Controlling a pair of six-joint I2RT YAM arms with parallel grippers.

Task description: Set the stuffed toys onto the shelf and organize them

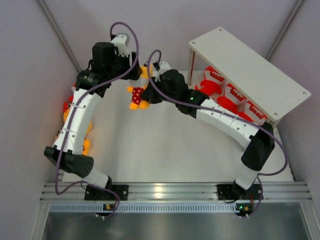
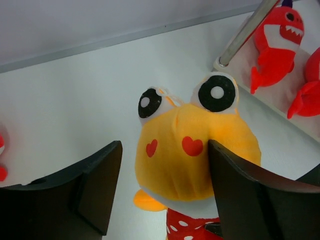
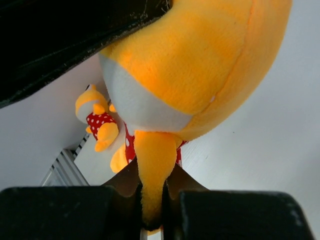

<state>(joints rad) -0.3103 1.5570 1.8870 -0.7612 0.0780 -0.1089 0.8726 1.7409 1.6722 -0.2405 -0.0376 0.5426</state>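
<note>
Top view: your left gripper (image 1: pixel 129 69) and right gripper (image 1: pixel 150 92) meet at the far middle of the table (image 1: pixel 165 150), both at one yellow toy (image 1: pixel 137 96). Its red dotted shorts and orange feet show just left of the right gripper. The shelf (image 1: pixel 250 70) stands at far right, well apart from the toy. Three sharks (image 1: pixel 232 94) sit in a row on its lower board. Spare toys (image 1: pixel 86 145) peek out from under your left arm at the left edge.

Left wrist: the left gripper (image 2: pixel 165 150) has its jaws wide apart, with the toy's (image 2: pixel 192 165) head between them, eyes facing the camera. The right finger (image 2: pixel 250 195) is against the toy's side and the left finger (image 2: pixel 95 190) is apart from it. Two sharks (image 2: pixel 277 45) lie on the lower board at top right, beside a shelf leg (image 2: pixel 245 32).

Right wrist: your right gripper (image 3: pixel 152 182) has its jaws pinched tight on one orange limb of the toy (image 3: pixel 200 65), whose body fills the upper frame. A dark shape covers the top left; cannot tell what it is. A second toy (image 3: pixel 97 117) lies on the table behind.
</note>
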